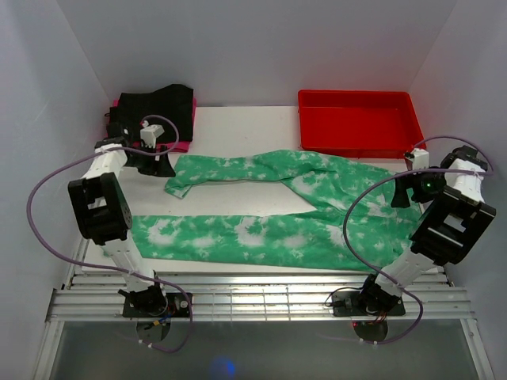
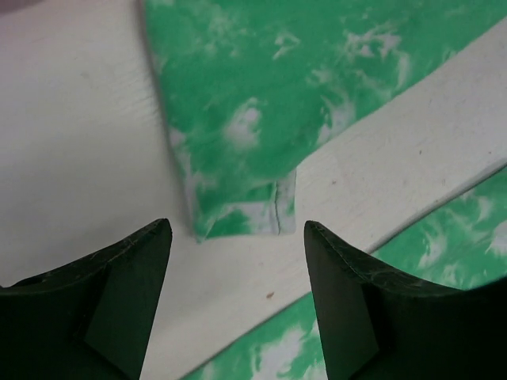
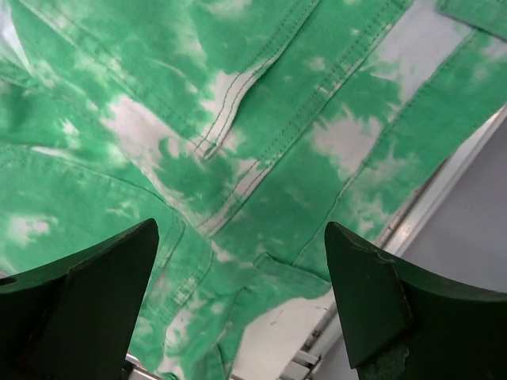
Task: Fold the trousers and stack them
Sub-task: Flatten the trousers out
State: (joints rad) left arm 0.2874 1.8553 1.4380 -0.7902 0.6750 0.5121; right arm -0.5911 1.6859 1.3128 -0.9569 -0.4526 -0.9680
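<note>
Trousers (image 1: pixel 261 235) in bright green with white blotches lie spread flat on the white table (image 1: pixel 238 119). The waist part is at the right side and the two legs reach to the left, one along the near edge and the other farther back, with a bare strip of table between them. The left gripper (image 1: pixel 161 166) is at the end of the far leg. In its wrist view the two fingers stand wide apart and hold nothing, and the leg cuff (image 2: pixel 245 218) lies flat on the table just beyond them. The right gripper (image 1: pixel 404 194) is over the waist part, near the right table edge. Its fingers are also spread apart and empty, with a stitched pocket edge (image 3: pixel 230 103) of the fabric below them. At the far left corner a black garment (image 1: pixel 158 107) lies on a pink garment (image 1: pixel 181 146). A red tray (image 1: pixel 356 146) stands at the far right, just behind the trousers.
</note>
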